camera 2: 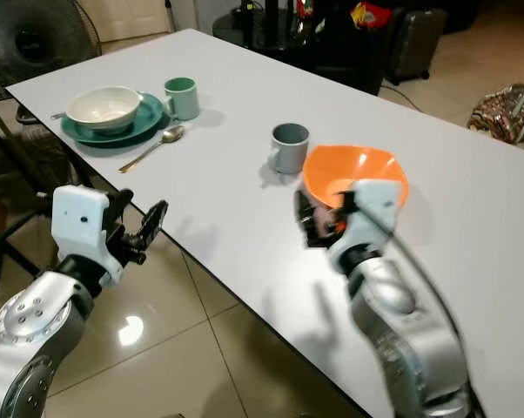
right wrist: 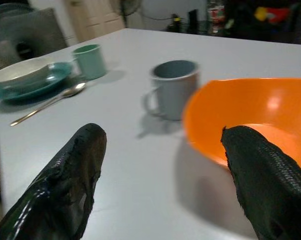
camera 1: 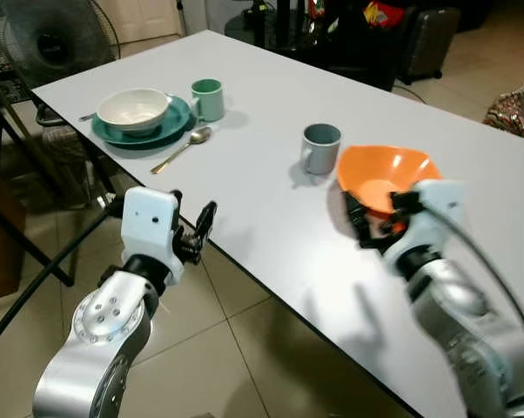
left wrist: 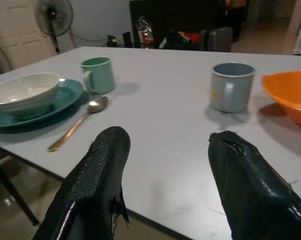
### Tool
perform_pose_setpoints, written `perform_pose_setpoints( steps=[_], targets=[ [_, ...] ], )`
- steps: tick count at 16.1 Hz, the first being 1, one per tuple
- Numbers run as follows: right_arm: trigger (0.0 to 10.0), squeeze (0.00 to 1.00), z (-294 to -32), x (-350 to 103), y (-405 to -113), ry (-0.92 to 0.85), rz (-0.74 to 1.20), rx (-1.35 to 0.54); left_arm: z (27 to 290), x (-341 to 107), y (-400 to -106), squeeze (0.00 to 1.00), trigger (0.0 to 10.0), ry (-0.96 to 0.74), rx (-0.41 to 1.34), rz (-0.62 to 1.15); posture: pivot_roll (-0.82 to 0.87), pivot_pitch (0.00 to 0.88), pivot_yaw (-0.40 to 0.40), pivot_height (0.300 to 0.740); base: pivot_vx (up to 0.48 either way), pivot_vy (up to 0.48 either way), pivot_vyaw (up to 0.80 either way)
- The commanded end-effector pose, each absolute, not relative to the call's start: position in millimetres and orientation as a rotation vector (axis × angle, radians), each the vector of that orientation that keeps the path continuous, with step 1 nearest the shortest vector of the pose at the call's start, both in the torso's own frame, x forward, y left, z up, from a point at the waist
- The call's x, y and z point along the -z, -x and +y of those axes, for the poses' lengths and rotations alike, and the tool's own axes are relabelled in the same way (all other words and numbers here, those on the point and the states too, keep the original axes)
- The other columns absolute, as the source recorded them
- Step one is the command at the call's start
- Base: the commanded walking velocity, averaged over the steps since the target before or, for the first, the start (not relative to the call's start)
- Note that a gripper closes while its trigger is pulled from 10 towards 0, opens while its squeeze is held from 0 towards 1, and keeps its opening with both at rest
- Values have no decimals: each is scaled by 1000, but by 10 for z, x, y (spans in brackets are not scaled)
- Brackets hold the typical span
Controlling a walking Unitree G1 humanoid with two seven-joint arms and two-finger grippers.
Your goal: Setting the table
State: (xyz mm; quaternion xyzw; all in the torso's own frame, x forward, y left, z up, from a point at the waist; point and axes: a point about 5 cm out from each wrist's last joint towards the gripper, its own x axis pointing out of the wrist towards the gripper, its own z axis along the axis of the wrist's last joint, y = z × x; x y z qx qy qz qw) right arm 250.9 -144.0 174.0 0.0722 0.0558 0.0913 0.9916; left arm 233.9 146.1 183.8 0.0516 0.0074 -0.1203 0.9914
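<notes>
right gripper (camera 1: 377, 222), fingers spread and empty, reaches for the orange bowl (camera 1: 386, 177) on the table (camera 1: 262, 200); next, clasp its rim.

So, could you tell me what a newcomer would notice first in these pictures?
Probably the orange bowl near the white table's near edge, with the open right claw just in front of it and a grey mug beside it. Next, the finished setting at the far left corner: a white bowl on a teal plate, a green mug and a spoon. The open left claw hovers off the table's edge.
</notes>
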Motion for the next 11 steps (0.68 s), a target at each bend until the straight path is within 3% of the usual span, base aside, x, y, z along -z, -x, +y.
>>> perform_pose_setpoints(
  steps=[1,10,11],
  targets=[
    [10000,0,-1403,-1726,-2491,-146,97,-184,1536,-1814,-2346,0,10000,-130,205,31,-65,21,43,740,0,326,0],
    [10000,0,-1329,-1627,-2490,-153,103,-202,1538,-1798,-2360,0,10000,-145,207,36,-57,13,38,740,0,330,0],
    [10000,0,-1326,-1621,-2496,-153,107,-204,1540,-1797,-2361,0,10000,-146,207,36,-55,12,37,740,0,326,675]
  ],
)
